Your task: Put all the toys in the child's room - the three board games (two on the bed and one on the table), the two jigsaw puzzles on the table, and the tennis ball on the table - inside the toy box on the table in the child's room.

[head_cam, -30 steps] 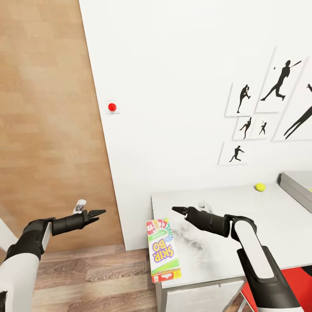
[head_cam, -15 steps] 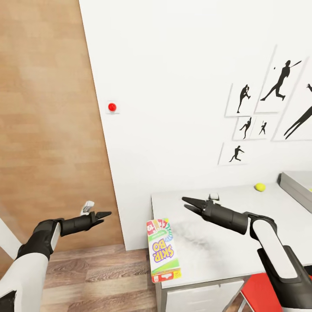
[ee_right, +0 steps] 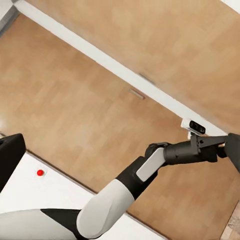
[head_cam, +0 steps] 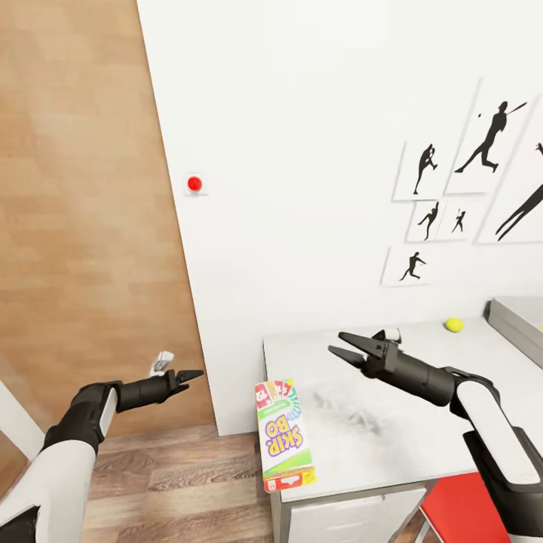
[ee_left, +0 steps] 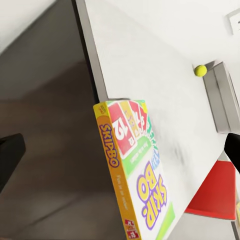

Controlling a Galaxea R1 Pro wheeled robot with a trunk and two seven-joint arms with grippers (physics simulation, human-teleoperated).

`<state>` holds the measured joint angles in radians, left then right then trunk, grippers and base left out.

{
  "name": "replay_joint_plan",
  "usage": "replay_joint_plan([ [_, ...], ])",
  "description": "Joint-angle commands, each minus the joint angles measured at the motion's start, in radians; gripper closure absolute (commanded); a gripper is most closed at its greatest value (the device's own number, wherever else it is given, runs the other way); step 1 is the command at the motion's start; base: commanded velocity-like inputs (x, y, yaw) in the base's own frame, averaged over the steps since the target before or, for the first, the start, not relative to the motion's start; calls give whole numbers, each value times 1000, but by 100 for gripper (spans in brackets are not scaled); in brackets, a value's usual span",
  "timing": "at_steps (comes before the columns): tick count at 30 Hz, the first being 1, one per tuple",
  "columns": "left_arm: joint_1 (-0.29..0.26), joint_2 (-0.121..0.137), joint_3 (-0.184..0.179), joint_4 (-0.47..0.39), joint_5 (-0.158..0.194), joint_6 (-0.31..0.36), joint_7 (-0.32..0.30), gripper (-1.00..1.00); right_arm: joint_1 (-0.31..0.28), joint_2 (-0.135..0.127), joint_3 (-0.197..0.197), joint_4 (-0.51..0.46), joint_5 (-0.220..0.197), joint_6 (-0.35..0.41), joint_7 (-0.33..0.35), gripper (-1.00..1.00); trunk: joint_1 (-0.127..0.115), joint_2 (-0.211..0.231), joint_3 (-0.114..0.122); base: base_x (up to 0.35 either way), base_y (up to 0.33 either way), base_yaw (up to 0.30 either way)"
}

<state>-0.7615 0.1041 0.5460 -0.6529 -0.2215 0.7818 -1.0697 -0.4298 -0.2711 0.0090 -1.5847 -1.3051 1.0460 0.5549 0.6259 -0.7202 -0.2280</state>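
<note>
A yellow-edged Skip-Bo board game lies flat at the left end of the pale table, its near end past the table's front edge. The left wrist view has the same board game between that gripper's spread fingers. The tennis ball rests near the wall, just left of the grey toy box. My left gripper hangs open over the floor, left of the table. Open and empty, my right gripper hovers above the table, behind the game.
A wooden door panel fills the left, with plank floor below it. The white wall carries a red button and baseball-player silhouettes. Something red stands under the table's front right.
My right gripper has risen and moved to the right over the table. The left gripper has drifted slightly right and down. The game and ball have not moved.
</note>
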Motion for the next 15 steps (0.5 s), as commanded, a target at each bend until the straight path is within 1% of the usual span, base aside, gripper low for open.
replay_joint_plan([
  [1,-1,-1,6,0,-10,7,-8,-100,3,3,2,0,-1,0,8,-100,4,-9,-5,0,0,0],
  [5,1,-2,7,3,-9,8,-8,-100,11,7,5,0,-6,-5,7,-100,20,-37,-17,0,0,0],
  [15,2,4,11,69,-2,8,-18,-100,15,8,1,0,-7,-4,9,-100,58,-107,-49,0,0,0],
])
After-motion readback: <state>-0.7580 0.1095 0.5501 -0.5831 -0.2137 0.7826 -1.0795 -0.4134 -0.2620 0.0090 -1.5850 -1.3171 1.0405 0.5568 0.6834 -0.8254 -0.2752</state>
